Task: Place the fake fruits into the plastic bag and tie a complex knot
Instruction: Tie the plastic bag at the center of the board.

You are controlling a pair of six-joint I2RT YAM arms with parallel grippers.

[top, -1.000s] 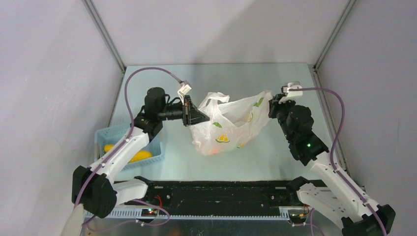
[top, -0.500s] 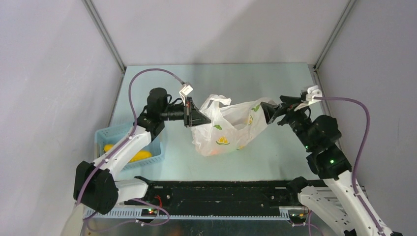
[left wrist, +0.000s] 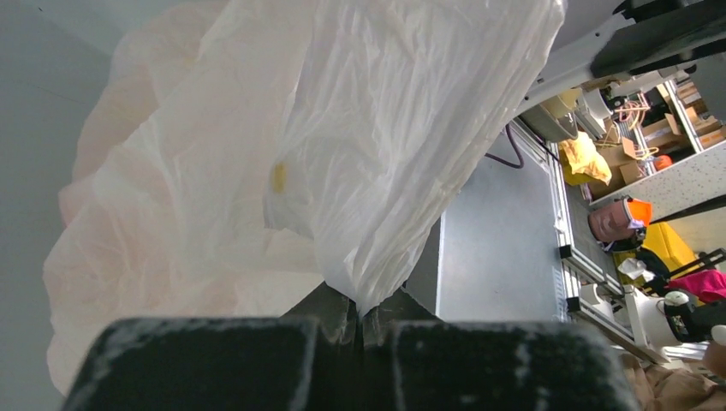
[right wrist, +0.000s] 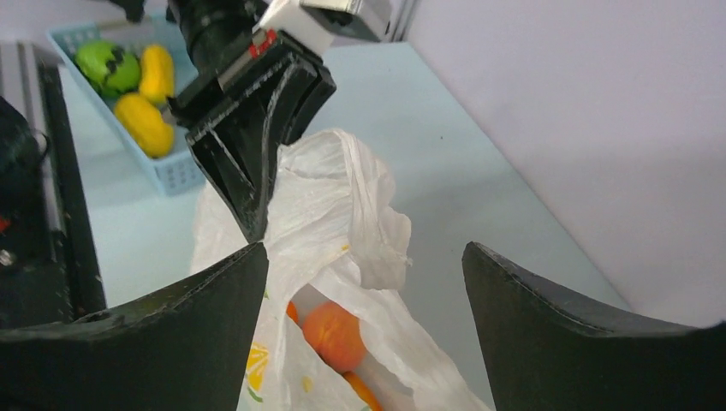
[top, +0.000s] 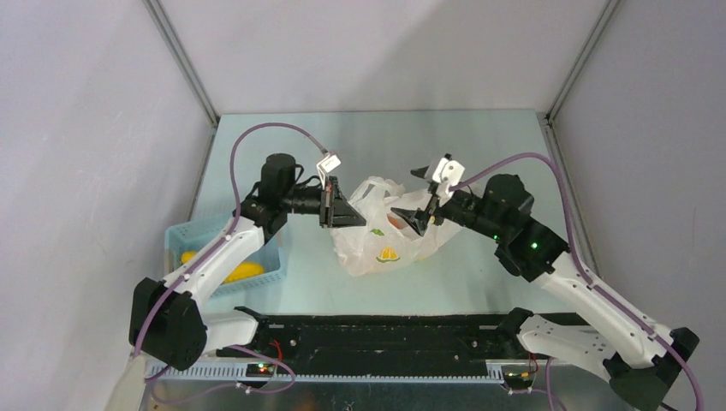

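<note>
Left claw [top: 342, 211]: pressed together. In the left wrist view its fingers [left wrist: 338, 312] pinch a fold of the plastic bag [left wrist: 342, 128] between their tips. The film hangs out from the pinch in a crumpled sheet.

Right claw [top: 413, 195]: spread wide and holding nothing. In the right wrist view both fingers [right wrist: 171, 317] frame the bag's open mouth from the right. Whether the lower finger touches the film cannot be told from any view.

Plastic bag: it sits near the middle of the table [top: 385, 137], between the two claws. The left claw lifts its left edge, and its body slumps toward the near side. One handle strip [right wrist: 368, 214] stands loose and twisted at the far rim of the mouth.

Contents: one orange fruit [right wrist: 334, 334] lies inside the bag, visible through the opening, with the edge of a second orange piece just below it.

Basket [top: 193, 235]: it stands at the left near side of the table, well apart from the bag. It holds two yellow fruits [right wrist: 145, 120] and a green fruit [right wrist: 111, 68].
</note>
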